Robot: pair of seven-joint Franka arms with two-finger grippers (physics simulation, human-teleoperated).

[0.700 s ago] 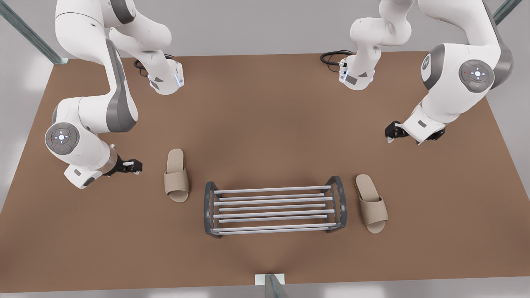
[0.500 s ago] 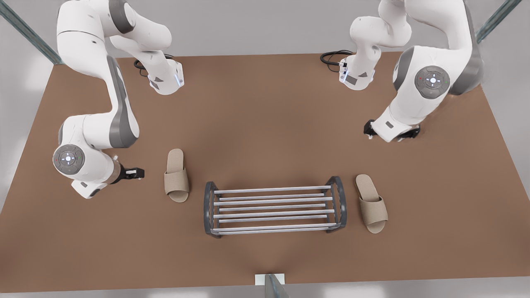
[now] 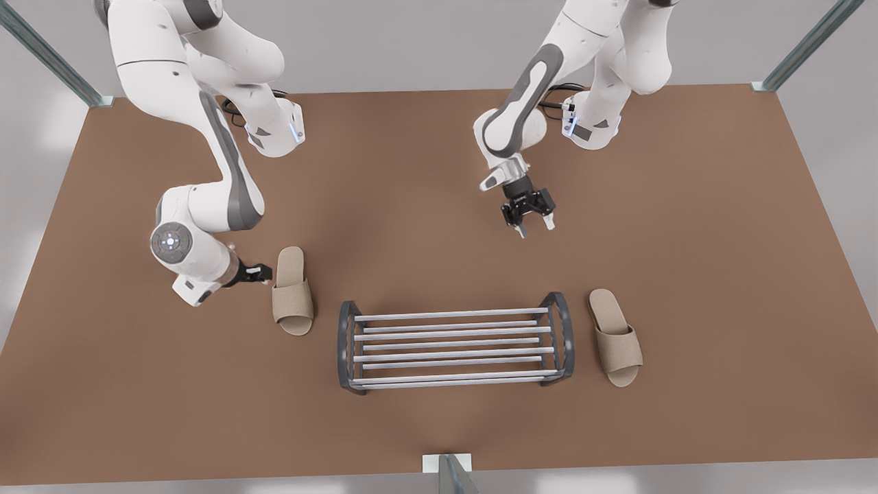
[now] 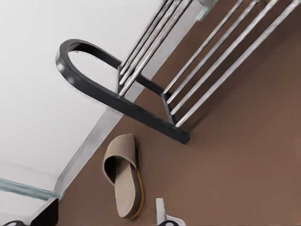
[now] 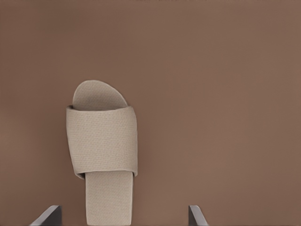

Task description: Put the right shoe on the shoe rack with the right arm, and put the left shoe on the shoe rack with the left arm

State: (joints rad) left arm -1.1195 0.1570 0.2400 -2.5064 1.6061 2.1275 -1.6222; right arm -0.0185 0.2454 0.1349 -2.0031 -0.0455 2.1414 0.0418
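Two beige slippers (image 3: pixel 293 291) (image 3: pixel 615 337), one shoe rack (image 3: pixel 455 343), two arms with seemingly open grippers (image 3: pixel 264 274) (image 3: pixel 534 224)

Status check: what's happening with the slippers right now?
Right gripper open, well above right shoe. Left gripper open, above table, far from left shoe. Shoe rack bare, nothing blocking.

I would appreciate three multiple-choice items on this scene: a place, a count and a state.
1. The right hand is: A) beside the right shoe; B) high in the air; C) at its base.
2. Shoes on the table: A) one; B) two; C) three.
3. The left hand, between its base and the shoe rack, is: A) open; B) shut on a shoe; C) shut on a bar.
Answers: 1 B, it hovers well above the shoe; 2 B, the left shoe lies at the rack's other end; 3 A, fingers spread.
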